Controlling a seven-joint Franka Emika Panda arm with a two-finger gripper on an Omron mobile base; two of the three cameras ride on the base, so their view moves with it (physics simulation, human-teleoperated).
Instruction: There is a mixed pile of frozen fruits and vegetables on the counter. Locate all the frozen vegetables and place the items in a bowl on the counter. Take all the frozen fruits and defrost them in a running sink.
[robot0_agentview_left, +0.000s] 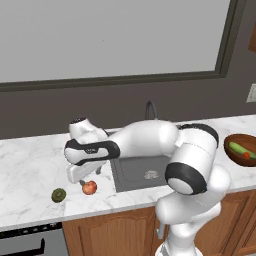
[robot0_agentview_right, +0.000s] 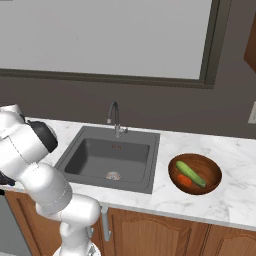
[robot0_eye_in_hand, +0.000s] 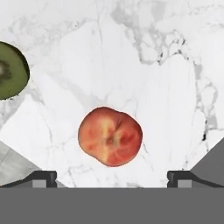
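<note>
I am hanging right over the red apple (robot0_eye_in_hand: 110, 136), and my gripper (robot0_eye_in_hand: 112, 178) is spread as wide as it goes, with nothing in it. The apple sits on the white marble counter (robot0_agentview_left: 30, 160), just to the left of the sink (robot0_agentview_right: 107, 159), near the front edge. I think it is small, round, hard and cold, so it may be slippery and could roll away if I bump it. I would squeeze it across its fat middle, one finger on each side, so it cannot pop out. The dark green round fruit (robot0_agentview_left: 59, 195) lies a bit further left of the sink than the apple, apart from it. On the other side of the sink is the brown bowl (robot0_agentview_right: 211, 172), and the green cucumber (robot0_agentview_right: 190, 173) and the orange carrot (robot0_agentview_right: 184, 181) are already lying in it. The counter top is flat and smooth, so nothing stops a round thing from rolling. The sink is dark grey with a curved faucet (robot0_agentview_right: 115, 117) at the back, and I cannot tell if water is running. Behind it is a dark wall with a big window (robot0_agentview_right: 105, 35).
</note>
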